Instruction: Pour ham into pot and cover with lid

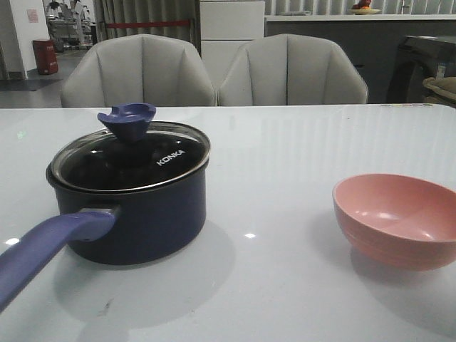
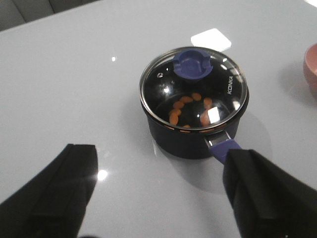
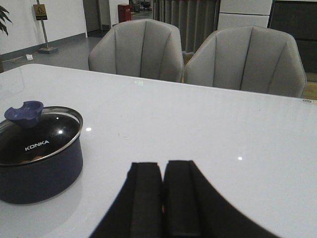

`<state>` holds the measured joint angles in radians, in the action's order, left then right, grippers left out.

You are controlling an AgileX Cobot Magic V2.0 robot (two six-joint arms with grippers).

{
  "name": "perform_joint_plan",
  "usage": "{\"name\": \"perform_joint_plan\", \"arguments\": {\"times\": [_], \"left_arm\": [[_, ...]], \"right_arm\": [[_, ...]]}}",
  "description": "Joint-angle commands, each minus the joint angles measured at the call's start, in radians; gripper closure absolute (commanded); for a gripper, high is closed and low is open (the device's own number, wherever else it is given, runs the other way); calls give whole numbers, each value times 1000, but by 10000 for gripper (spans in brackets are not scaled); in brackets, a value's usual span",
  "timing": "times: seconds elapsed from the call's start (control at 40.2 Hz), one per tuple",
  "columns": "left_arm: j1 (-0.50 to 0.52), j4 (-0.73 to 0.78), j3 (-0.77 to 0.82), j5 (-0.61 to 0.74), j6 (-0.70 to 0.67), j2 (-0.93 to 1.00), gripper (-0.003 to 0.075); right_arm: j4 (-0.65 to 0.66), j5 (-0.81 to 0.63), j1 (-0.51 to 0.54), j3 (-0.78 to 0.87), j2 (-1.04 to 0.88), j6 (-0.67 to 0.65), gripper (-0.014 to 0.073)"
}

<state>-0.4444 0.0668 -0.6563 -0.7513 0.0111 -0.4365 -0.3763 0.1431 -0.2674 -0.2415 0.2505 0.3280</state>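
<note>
Sitting on pot (image 2: 195,134), lid (image 2: 194,91) beyond spread left jaws, right jaws closed, empty.

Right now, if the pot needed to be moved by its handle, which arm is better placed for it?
Probably the left. The left hand is open, with the pot and its handle right in front of its fingers. The right hand is shut and off to the pot's side, over bare table.

A dark navy pot (image 1: 135,214) is standing upright on the white surface (image 1: 285,178), its purplish-blue handle (image 1: 43,249) jutting outward. The clear glass lid (image 2: 194,94) with blue knob (image 1: 127,120) is sitting on the pot's rim, orange ham bits (image 2: 185,106) lying inside.
</note>
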Motion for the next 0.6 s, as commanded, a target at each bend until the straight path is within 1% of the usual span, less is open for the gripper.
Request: {"name": "perform_joint_plan", "arguments": {"times": [0.0,0.075,0.149,0.224,0.249,0.299,0.348,0.423,0.572], "left_arm": [[-4,2,51,132,-1,107,167],[-4,-4,107,148,-1,191,192],[-4,-8,159,151,-27,263,256],[-4,-8,209,148,-93,315,371],[-4,-8,227,148,-107,335,421],[-4,-8,256,160,-109,359,526],[-4,-8,277,196,-109,376,616],[-4,5,287,235,-109,383,592],[-4,17,287,238,-109,383,599]], "right_arm": [[-6,-78,-1,-27,7,5,454],[-6,-78,-1,-27,7,5,454],[-6,-78,-1,-27,7,5,454],[-6,-78,-1,-27,7,5,454],[-6,-78,-1,-27,7,5,454],[-6,-78,-1,-27,7,5,454],[-6,-78,-1,-27,7,5,454],[-6,-78,-1,-27,7,5,454],[-6,-78,-1,-27,7,5,454]]}}
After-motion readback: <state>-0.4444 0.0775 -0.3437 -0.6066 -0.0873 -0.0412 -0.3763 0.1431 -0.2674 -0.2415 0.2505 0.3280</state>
